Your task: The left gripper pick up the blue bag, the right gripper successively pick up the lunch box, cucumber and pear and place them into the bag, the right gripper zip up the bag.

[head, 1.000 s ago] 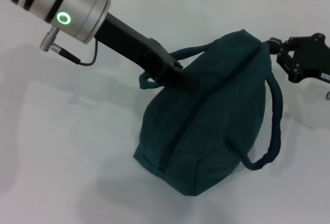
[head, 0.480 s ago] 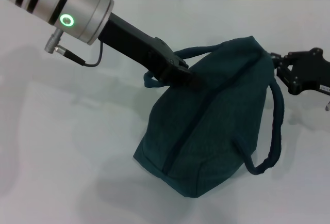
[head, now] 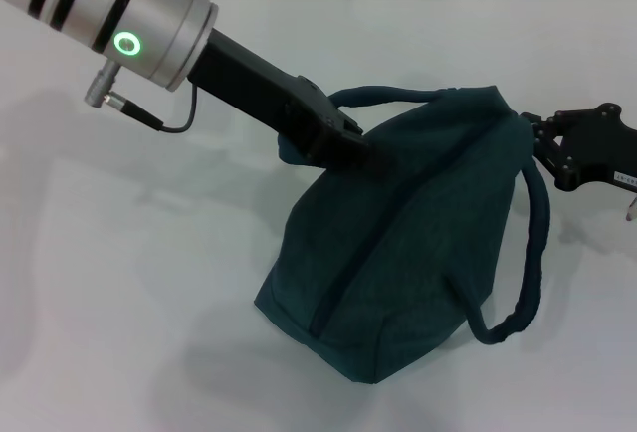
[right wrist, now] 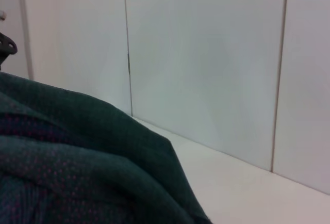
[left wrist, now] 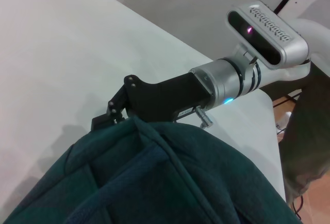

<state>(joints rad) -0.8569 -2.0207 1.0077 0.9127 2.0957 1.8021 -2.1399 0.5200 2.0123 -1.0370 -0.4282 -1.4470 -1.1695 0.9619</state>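
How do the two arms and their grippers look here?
Left arm: silver cylinder with black bands, a glowing green ring and a thin grey cable, ending in a black angular left gripper. Right gripper: black with linked fingers, on a silver banded wrist.

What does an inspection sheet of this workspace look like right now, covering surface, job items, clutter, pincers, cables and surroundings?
Surface: white table, bare where visible.
Job's things: blue bag bulging, zip line looks closed; lunch box, cucumber and pear not seen.
Clutter: nothing seen.
Pincers: left pincer at the bag's top by a handle; right pincer at the bag's right end.
Cables: thin grey cable on the left wrist.
Surroundings: white panelled wall behind.
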